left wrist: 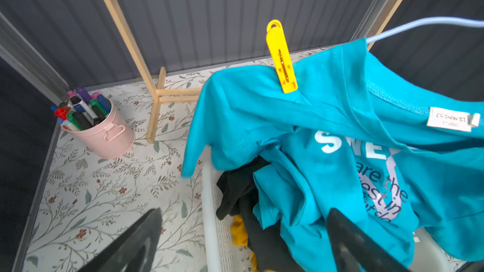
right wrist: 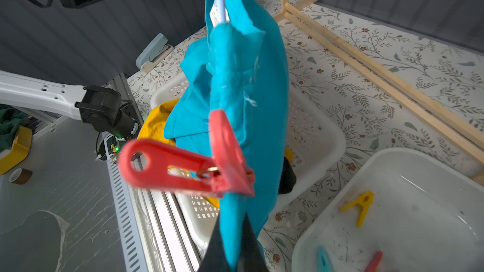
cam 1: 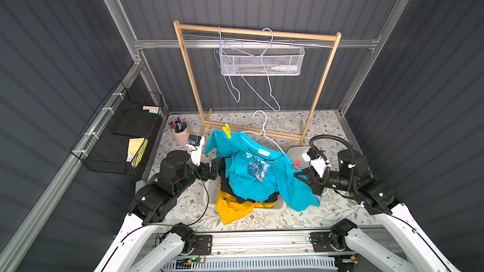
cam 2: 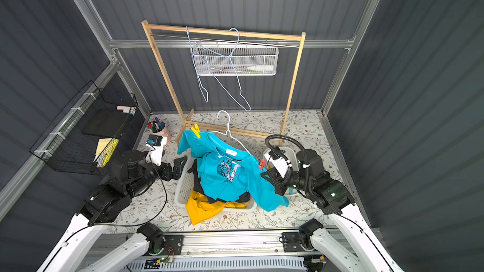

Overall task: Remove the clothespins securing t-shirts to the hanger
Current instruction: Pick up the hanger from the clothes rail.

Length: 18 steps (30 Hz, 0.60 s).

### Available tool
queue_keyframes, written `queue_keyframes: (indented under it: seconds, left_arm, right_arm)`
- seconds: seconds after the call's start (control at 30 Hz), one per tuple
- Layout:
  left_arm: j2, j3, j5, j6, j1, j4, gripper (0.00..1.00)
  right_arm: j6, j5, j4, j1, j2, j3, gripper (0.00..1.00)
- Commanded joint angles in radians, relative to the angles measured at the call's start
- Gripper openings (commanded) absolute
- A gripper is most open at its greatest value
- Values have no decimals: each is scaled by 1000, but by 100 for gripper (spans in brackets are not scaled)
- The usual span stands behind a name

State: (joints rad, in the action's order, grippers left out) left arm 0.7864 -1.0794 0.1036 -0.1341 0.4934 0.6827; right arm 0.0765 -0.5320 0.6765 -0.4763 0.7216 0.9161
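Note:
A teal printed t-shirt (cam 1: 251,176) (cam 2: 222,176) hangs on a pale wire hanger (cam 1: 264,126) (left wrist: 419,24), tilted over a white laundry basket (cam 1: 212,189). A yellow clothespin (cam 1: 226,130) (left wrist: 281,57) clips its left shoulder. A red clothespin (cam 1: 296,164) (right wrist: 188,167) clips its right shoulder. My right gripper (cam 1: 297,175) (right wrist: 233,244) is shut on the teal cloth just below the red pin. My left gripper (cam 1: 212,170) (left wrist: 243,215) stands open and empty at the basket's left rim. A black t-shirt (left wrist: 243,187) and a mustard t-shirt (cam 1: 233,208) lie in the basket.
A white bin (right wrist: 392,168) at the right holds loose yellow (right wrist: 360,205), teal and red pins. Behind stands a wooden rack (cam 1: 188,74) with two bare hangers and a mesh basket. A pink cup of markers (cam 1: 180,133) is at back left, a stapler (right wrist: 154,53) nearby.

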Motion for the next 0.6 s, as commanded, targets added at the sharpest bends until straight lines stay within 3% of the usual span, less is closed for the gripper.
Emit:
queue_keyframes:
  seconds: [0.0, 0.27, 0.57]
  left_arm:
    - [82, -51, -105, 45, -5, -72, 100]
    - [266, -148, -297, 58, -5, -220, 100]
    - [364, -192, -396, 65, -4, -330, 100]
  right_arm:
    - [-5, 24, -68, -26, -13, -16, 0]
    - [-54, 75, -113, -76, -9, -77, 0]
    - [-63, 174, -141, -135, 65, -72, 0]
